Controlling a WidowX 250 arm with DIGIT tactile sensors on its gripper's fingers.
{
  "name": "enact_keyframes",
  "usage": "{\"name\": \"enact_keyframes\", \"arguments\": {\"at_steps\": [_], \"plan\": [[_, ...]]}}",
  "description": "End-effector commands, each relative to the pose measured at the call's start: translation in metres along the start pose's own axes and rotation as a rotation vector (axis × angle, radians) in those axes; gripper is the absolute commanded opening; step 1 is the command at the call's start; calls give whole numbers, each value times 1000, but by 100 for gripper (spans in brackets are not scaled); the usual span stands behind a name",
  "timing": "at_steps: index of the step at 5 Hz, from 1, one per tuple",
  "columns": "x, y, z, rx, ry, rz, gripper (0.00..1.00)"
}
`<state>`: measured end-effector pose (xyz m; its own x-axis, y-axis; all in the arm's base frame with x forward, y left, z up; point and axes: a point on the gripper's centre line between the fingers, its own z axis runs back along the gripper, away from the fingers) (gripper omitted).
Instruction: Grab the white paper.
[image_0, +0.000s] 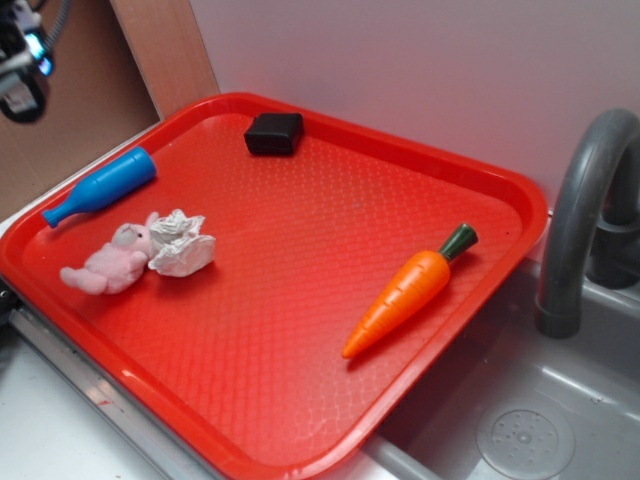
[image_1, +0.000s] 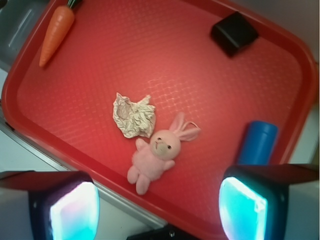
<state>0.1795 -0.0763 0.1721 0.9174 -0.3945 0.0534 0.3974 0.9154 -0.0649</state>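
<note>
The white paper is a small crumpled wad lying on the red tray, at its left side in the exterior view. A pink plush bunny lies touching it. My gripper hangs high above the tray's near-left edge, open, with nothing between its glowing cyan pads. In the exterior view only a part of the gripper shows at the top left corner, well above and left of the paper.
A blue bottle-shaped toy lies by the tray's left rim. A black block sits at the far edge, an orange carrot at the right. A grey sink and faucet stand to the right.
</note>
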Motion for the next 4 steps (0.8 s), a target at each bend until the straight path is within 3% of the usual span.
{"name": "enact_keyframes", "arguments": {"at_steps": [1,3,4], "plan": [[10,-26,-27,-26,46,-63,100],[8,-38,-67,57,142,-26,100],[10,-35,-73,61,149,6,100]]}}
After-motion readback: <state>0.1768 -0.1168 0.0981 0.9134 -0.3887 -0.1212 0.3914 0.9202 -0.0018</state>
